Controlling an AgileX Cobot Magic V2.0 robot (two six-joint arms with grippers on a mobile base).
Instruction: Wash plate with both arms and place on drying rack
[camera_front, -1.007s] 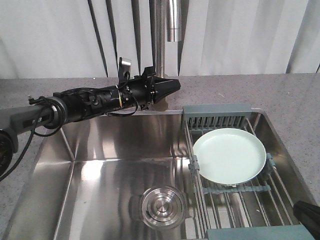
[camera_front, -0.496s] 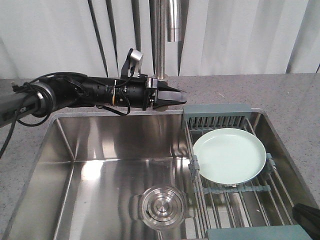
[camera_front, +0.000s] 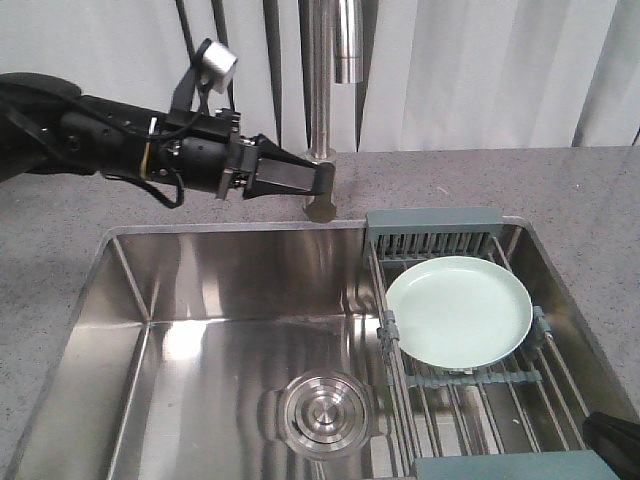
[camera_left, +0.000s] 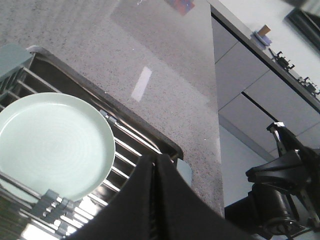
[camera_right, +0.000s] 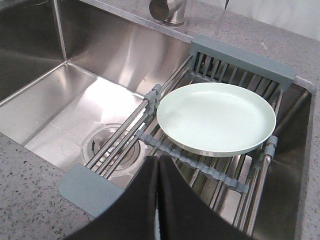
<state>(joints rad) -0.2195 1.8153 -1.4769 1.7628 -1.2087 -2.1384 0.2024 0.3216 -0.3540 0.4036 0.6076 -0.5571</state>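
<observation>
Rising from the sink's back edge, the left gripper (camera_front: 322, 181) now hangs by the tap (camera_front: 322, 100), fingers pressed together. Right gripper (camera_right: 158, 165), fingers pressed together too, hovers at the sink's (camera_front: 200, 300) front right corner. Plate (camera_front: 459, 310) lies flat on the drying rack (camera_front: 440, 232).

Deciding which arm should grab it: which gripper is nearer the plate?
Right. The right gripper sits at the sink's front right corner, a clear gap from the plate's rim. The left gripper is up by the faucet, farther away.
</observation>
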